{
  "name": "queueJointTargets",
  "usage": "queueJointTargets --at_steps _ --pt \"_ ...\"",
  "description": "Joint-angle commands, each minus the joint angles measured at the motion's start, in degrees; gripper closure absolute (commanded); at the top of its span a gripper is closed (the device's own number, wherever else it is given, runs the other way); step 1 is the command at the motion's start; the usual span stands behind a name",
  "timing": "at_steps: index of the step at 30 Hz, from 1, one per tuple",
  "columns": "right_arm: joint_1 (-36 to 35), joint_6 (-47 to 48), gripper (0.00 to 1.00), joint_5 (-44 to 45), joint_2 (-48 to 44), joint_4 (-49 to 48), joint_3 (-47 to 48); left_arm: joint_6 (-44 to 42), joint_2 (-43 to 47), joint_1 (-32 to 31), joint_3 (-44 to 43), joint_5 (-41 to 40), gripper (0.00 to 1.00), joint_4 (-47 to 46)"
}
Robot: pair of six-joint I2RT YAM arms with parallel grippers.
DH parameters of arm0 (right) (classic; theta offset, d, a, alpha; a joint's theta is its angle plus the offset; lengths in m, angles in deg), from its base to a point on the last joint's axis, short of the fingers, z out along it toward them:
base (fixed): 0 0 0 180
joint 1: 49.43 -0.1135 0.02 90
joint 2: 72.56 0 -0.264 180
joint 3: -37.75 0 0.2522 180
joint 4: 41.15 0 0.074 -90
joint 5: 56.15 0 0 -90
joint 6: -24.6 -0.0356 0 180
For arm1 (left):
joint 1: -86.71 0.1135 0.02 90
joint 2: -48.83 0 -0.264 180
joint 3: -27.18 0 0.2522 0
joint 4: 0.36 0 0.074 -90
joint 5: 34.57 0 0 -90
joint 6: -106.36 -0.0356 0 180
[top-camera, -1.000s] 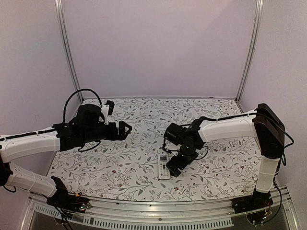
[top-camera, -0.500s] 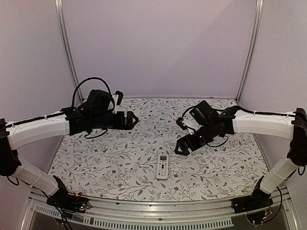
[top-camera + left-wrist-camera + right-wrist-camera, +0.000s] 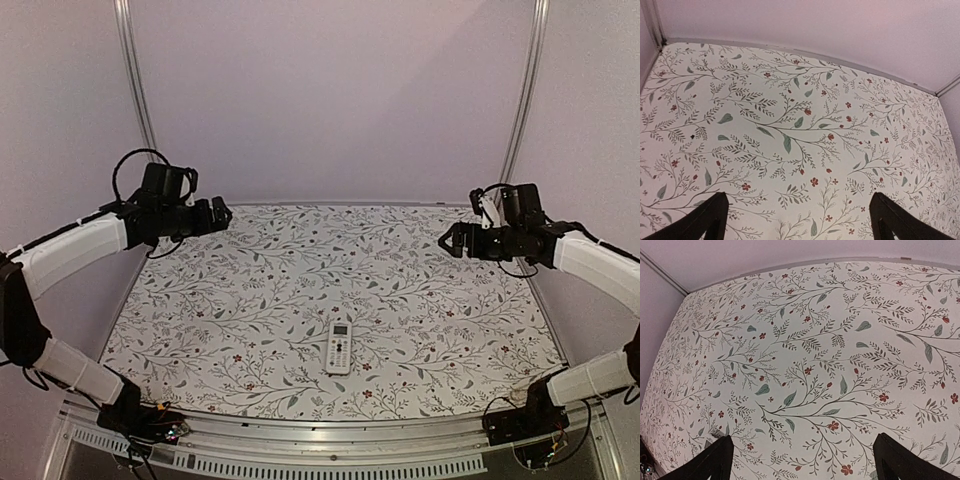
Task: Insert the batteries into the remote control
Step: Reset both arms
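Claws wide and unloaded: your left claw [image 3: 222, 212] hangs high over the far left side of the floral counter [image 3: 250, 300], jaws fully spread and gripping nothing. Your right claw [image 3: 447, 240] mirrors it over the far right side, just as wide and just as bare.

One remote control [image 3: 340, 348] lies flat on the counter, white front up, with its small screen at the end that points away from the arm bases. It sits between your two claws and well apart from both, down toward the near edge. From the left claw it is off to the right and closer to you; from the right claw it is off to the left and closer to you. Neither claw touches it.

Your count stands at two arms, two claws and one remote control.

Through the left wrist camera you see two dark fingertips [image 3: 710, 217] in the bottom corners, far apart, framing the leaf-and-flower print and the back wall [image 3: 840, 30]. The right wrist camera shows the same: two dark fingertips [image 3: 715, 460] spread wide above the patterned counter.

Two metal posts [image 3: 135, 100] rise at the counter's far corners, one near each claw, against the lilac wall.
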State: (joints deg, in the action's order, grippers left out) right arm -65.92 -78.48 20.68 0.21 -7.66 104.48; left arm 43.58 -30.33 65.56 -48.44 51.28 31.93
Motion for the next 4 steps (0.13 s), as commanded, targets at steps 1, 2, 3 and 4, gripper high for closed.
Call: queueJointTargets --at_steps 1,2,3,4 --pt "6.5 -1.3 0.01 -3.4 -0.6 -5.3 -2.3 -1.6 -0.1 3.5 0.0 0.4 0.0 1.5" --pt "7.4 -1.5 0.01 -3.8 -0.5 -5.8 -2.5 -1.8 0.4 3.8 0.3 0.2 0.01 1.1" --pt "7.9 -1.6 0.01 -3.6 -0.5 -6.1 -2.5 -1.9 0.9 3.9 0.7 -0.1 0.0 0.8" --pt "8.1 -1.6 0.01 -3.5 -0.4 -6.2 -2.4 -2.1 1.2 3.9 1.0 -0.2 0.0 0.5"
